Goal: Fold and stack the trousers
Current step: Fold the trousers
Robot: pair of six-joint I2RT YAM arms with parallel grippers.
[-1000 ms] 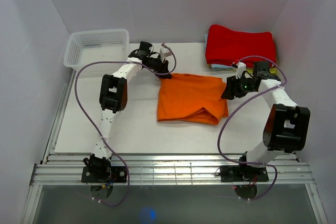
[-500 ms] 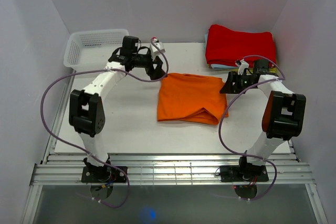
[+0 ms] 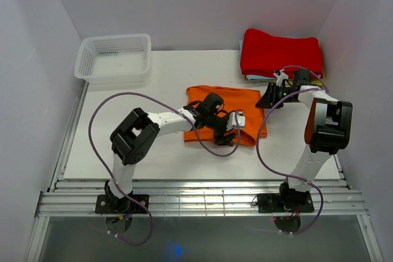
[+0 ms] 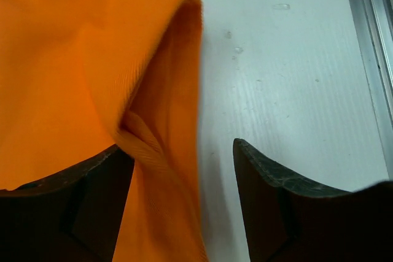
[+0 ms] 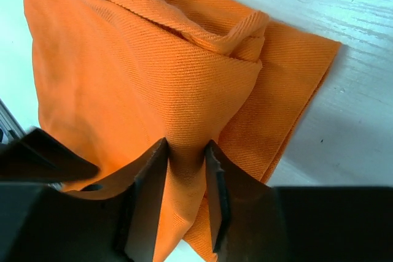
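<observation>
Near the middle of the table [image 3: 123, 133] lie the folded trousers [image 3: 245, 99]. At their 2 o'clock corner the right gripper [image 5: 186, 151] clenches a fold of cloth, while the left gripper [image 4: 181, 151] hangs released over their 5 o'clock edge.

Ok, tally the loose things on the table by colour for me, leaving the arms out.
Orange: 1, the trousers
Red: 1, the folded cloth
White: 1, the basket
Total: 3
Thin edges of other cloth show under the red one, too little to count.
</observation>
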